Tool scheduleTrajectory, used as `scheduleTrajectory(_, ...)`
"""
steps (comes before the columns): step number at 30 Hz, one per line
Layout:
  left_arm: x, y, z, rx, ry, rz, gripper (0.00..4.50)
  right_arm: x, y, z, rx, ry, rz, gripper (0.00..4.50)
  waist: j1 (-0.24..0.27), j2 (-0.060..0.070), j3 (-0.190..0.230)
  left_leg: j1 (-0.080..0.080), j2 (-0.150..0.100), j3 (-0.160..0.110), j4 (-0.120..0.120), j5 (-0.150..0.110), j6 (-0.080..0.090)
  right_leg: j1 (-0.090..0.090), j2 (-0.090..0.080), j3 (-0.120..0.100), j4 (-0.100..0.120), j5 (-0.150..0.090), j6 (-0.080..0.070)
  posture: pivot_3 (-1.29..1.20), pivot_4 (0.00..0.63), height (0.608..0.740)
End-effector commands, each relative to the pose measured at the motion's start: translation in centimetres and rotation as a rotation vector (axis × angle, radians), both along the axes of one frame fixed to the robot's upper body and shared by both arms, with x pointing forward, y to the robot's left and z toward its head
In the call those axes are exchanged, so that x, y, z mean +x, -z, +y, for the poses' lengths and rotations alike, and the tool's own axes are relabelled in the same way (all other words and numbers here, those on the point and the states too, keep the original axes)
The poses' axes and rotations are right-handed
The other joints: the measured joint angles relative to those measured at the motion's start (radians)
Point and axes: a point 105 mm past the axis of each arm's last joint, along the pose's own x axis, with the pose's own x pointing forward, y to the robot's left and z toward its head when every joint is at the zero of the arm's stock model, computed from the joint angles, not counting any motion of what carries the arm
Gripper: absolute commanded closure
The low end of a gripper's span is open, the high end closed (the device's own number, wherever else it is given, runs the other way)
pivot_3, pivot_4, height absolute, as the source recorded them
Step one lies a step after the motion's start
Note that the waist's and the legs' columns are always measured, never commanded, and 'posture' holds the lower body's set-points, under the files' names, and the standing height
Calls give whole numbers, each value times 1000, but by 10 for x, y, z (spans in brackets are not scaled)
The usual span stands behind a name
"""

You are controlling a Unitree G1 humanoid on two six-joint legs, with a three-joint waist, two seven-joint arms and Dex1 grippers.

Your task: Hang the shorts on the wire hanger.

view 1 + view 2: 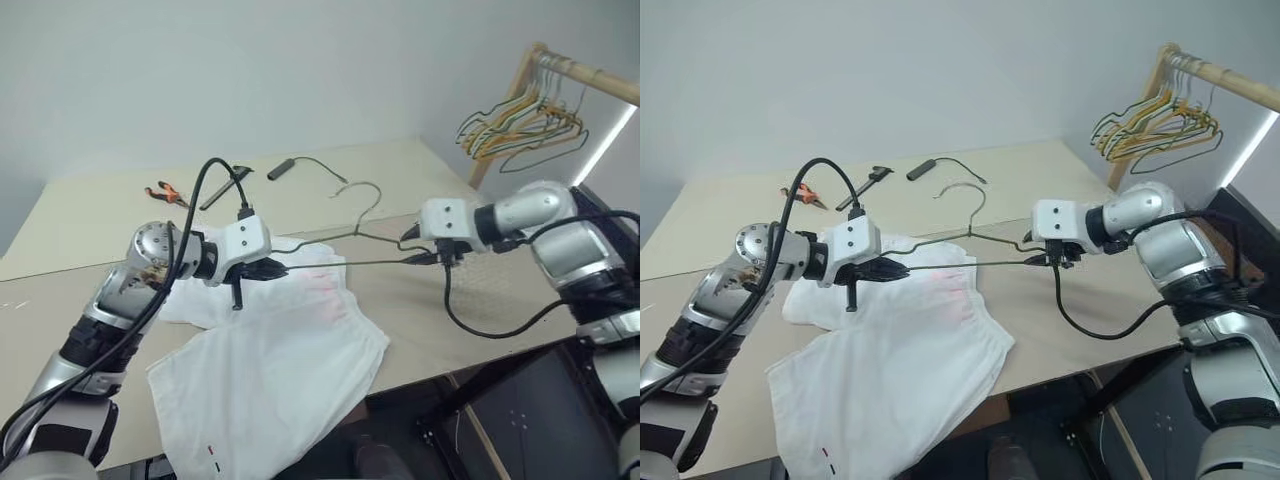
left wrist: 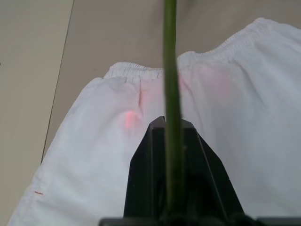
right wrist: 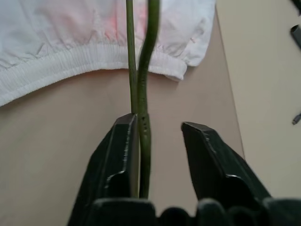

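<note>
White shorts (image 1: 270, 370) lie spread on the table (image 1: 80, 230). Above them, the left gripper (image 1: 272, 268) pinches one end of the wire hanger (image 1: 350, 240) with fingers pressed together. At the other end, the right gripper (image 3: 160, 136) has its fingers spread around the wire.

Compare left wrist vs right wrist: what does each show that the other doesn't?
Left wrist: the left gripper shut on the wire hanger, directly above the shorts, with a small red mark near one hem.

Right wrist: the right gripper open, the wire hanger's two wires lying against one finger and a gap to the other; bare table below it.

Both: the wire hanger, the white shorts with their gathered waistband and pink smudge, and the beige table.
</note>
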Motion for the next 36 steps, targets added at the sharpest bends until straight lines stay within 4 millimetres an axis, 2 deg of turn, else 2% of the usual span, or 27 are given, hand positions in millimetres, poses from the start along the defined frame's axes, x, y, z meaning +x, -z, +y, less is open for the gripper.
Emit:
scheduleTrajectory(1, -4, -17, -4, -37, 30, -55, 4385, 1, -6, -2, -51, -18, 3, 3858, 10, 0, 0, -2, 0, 0, 2, 0, 0, -1, 0, -1, 1, 0, 0, -36, 0, 740)
scheduleTrajectory(3, -4, -17, -4, -45, 29, -52, 4385, -1, -2, -3, -67, -34, 32, 4468, 20, 0, 0, -2, 1, 0, 4, 0, 0, -1, 0, -2, 1, 0, 0, -38, 0, 740)
scheduleTrajectory(9, -5, -18, -6, -54, 52, -59, 4385, 0, -3, -1, -23, -46, 35, 4468, 25, 0, 0, -2, 0, 2, 5, -1, 1, 0, 0, -1, 1, 1, 1, -42, 0, 740)
scheduleTrajectory(14, -3, -18, -7, -54, 54, -60, 4385, 0, -7, -7, -4, -36, 9, 3021, 22, 0, 0, -1, 0, 5, 5, -1, 1, 1, 0, -1, 2, 1, 0, -53, 0, 740)
scheduleTrajectory(18, -2, -19, -8, -56, 61, -64, 4385, -4, -1, -9, -40, -51, 26, 1631, 21, 0, 0, -1, 0, 7, 5, -1, 1, 1, 0, -1, 2, 1, 0, -54, 0, 740)
scheduleTrajectory(23, -1, -21, -9, -62, 61, -68, 4385, 0, 6, -9, -85, -32, 35, 1631, 21, 0, 0, -1, 0, 7, 5, -1, 1, 1, 0, 0, 2, 1, 1, -44, 0, 740)
scheduleTrajectory(26, -1, -21, -7, -59, 57, -69, 4385, 4, 5, -8, -77, -12, 34, 2273, 20, 0, 0, -1, 0, 7, 5, -1, 1, 1, 1, 0, 2, 1, 0, -40, 0, 740)
scheduleTrajectory(32, -3, -17, -4, -37, 51, -63, 4385, 0, -3, -2, -34, -24, 36, 4391, 22, 0, 0, -1, 0, 7, 5, -1, 1, 1, 0, 0, 2, 1, 1, -41, 0, 740)
scheduleTrajectory(36, -7, -11, -5, -10, 88, -63, 4385, -12, -3, 3, -37, -67, 33, 4453, 22, 0, 0, -1, 0, 7, 5, -1, 1, 0, 0, 0, 2, 1, 1, -48, 0, 740)
